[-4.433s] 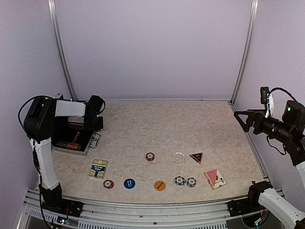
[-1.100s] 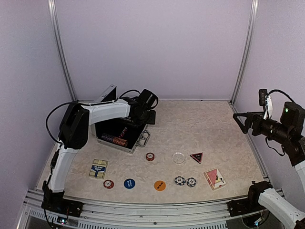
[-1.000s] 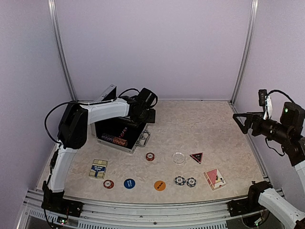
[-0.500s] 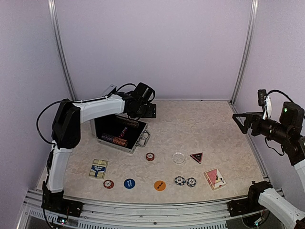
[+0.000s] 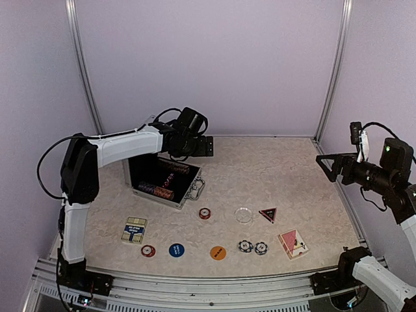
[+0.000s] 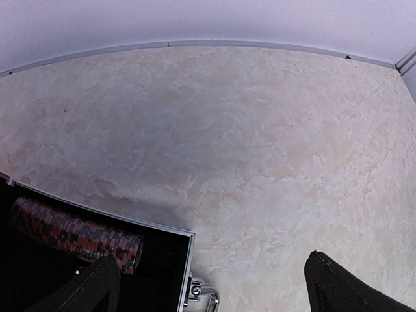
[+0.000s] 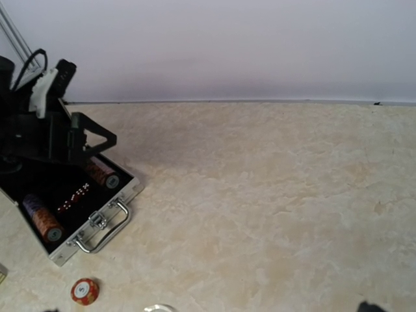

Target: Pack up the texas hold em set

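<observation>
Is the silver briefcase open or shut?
Open: the briefcase shows its dark inside, with rolls of chips lying in it.

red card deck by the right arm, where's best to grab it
Likely from straight above, pinching the red card deck across its long edges. It lies flat on the table, turned at a slant, so the grip would need turning to match.

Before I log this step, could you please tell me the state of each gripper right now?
Left gripper: open, holding nothing.
Right gripper: open, holding nothing.
</observation>
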Controlling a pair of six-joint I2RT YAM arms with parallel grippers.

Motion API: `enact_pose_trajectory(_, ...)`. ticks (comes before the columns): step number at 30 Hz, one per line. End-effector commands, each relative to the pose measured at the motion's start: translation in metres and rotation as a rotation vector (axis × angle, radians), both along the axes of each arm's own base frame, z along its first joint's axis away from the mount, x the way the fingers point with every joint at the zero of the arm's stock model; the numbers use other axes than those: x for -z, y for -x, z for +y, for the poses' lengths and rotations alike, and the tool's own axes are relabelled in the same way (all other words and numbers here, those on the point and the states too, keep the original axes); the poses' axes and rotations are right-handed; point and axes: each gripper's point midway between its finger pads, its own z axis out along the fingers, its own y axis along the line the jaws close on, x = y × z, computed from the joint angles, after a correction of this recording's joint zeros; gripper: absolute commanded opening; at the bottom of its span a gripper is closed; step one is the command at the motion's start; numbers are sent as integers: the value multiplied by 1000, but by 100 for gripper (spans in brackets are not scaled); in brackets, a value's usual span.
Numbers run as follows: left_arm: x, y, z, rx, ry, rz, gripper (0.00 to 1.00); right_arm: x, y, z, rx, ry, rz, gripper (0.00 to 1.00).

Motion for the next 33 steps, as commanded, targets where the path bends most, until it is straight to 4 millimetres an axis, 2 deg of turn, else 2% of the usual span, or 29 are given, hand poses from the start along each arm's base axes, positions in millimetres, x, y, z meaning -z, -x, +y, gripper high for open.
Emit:
enact_pose_trajectory(1,-35,6,-2,3,45,-66,99,-1,-1,3,-15,-2,-4,99)
enact_pose_trajectory(9,-46,22,2,-3,67,-76,99,1,-1,4,-18,0,-3,99)
enact_pose_trajectory(18,-57,53,12,-31,61,-76,99,3,-6,7,-28,-13,6,99)
enact_pose_trajectory(24,-81,71,16,-35,65,-111,99,7,-8,8,-34,-21,14,99)
enact_pose_trajectory(29,-96,78,32,-77,55,-138,99,6,-8,9,-36,-26,12,99)
enact_pose_trajectory(33,-101,83,49,-122,38,-149,99,6,-7,9,-37,-27,14,99)
